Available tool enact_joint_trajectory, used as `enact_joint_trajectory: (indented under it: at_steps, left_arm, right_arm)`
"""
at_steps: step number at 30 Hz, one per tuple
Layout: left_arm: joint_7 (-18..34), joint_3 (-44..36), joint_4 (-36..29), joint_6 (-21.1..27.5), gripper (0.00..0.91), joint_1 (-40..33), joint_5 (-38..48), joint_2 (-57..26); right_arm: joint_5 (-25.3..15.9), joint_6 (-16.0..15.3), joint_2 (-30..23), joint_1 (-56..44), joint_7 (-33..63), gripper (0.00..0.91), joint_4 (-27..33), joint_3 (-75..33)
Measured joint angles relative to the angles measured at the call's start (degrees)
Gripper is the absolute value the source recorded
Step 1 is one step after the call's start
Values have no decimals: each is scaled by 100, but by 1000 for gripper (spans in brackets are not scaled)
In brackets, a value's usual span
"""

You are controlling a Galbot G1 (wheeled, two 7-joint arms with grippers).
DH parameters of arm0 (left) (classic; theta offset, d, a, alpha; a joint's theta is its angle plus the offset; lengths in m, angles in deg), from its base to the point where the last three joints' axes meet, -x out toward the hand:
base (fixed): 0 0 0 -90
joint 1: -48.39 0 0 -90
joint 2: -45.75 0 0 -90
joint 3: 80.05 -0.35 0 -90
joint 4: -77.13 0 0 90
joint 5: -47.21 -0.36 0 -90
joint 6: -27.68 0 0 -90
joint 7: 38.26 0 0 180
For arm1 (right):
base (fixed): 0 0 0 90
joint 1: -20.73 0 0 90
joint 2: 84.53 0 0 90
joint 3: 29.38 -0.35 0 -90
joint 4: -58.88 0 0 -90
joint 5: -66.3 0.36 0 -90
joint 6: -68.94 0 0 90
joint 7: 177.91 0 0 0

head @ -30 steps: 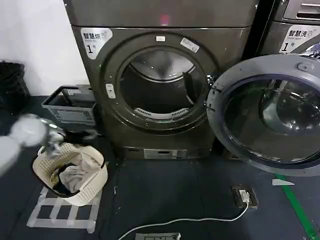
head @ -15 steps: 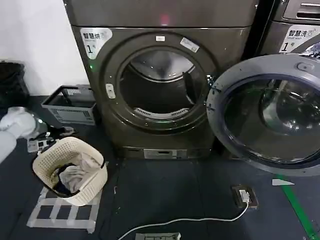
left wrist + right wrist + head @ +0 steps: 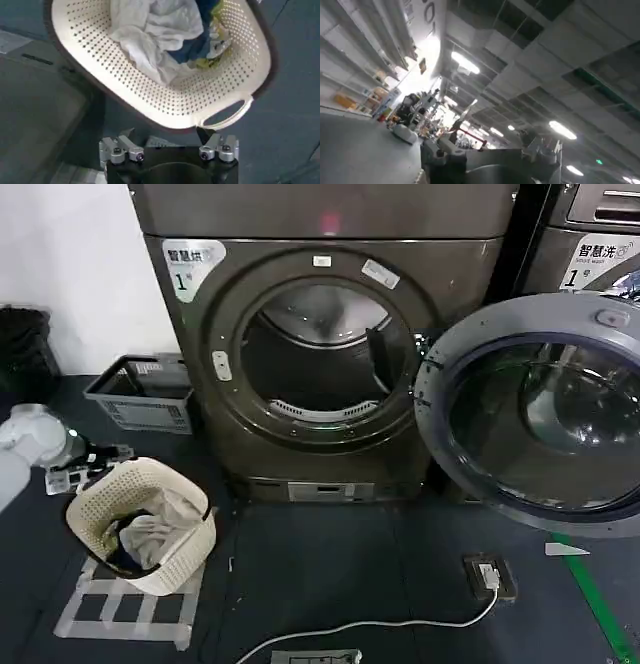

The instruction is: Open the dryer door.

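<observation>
The dryer door (image 3: pixel 535 409) hangs wide open; left pincer (image 3: pixel 169 134) spread, empty, above basket (image 3: pixel 150 95).

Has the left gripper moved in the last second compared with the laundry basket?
Yes. In the head view the left gripper has moved to the left, now just off the laundry basket's far rim, whereas earlier it was blurred, further right.

dryer door (image 3: pixel 540 414), swung wide open, right
</observation>
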Motion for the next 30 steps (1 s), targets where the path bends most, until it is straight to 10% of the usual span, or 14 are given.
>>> enact_joint_trajectory:
  at_steps: [30]
  left_arm:
    - [-247, 354, 492, 2, 907, 461, 577, -2]
  right_arm:
    - [1, 63, -74, 11, -118, 907, -41, 0]
